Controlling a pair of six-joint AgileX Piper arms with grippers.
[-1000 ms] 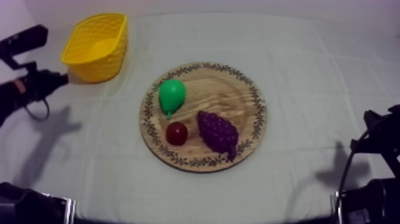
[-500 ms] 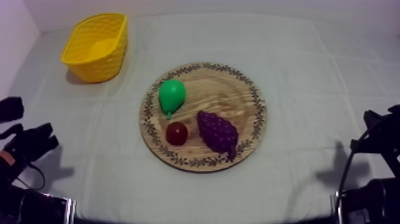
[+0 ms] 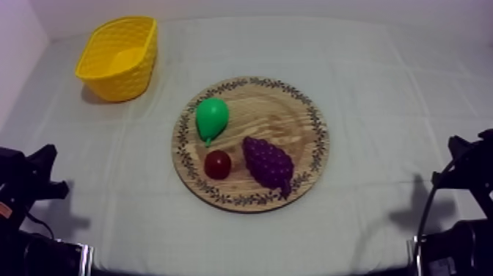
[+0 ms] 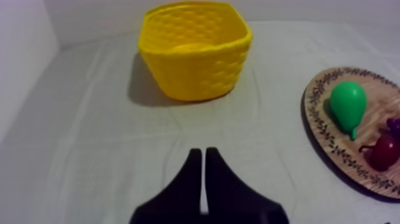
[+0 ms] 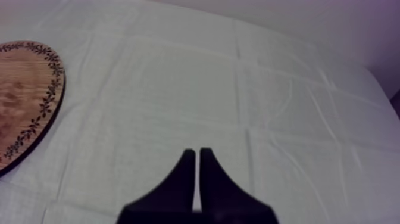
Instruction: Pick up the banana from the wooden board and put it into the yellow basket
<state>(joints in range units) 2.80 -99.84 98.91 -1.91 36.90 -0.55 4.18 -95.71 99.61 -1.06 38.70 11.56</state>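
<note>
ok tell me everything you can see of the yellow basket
The yellow basket is bright yellow and looks like plastic, its walls moulded in a woven lattice, with a thick rim round a rounded-rectangle mouth. It stands upright on the cloth at the table's far left, well apart from the wooden board. Only the cloth touches it. What lies inside cannot be told.

Green pear (image 3: 211, 117), small red fruit (image 3: 217, 164), purple grapes (image 3: 268, 163), near together

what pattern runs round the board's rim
A dark leafy vine band on the wooden board, clearest in the top view.
</note>
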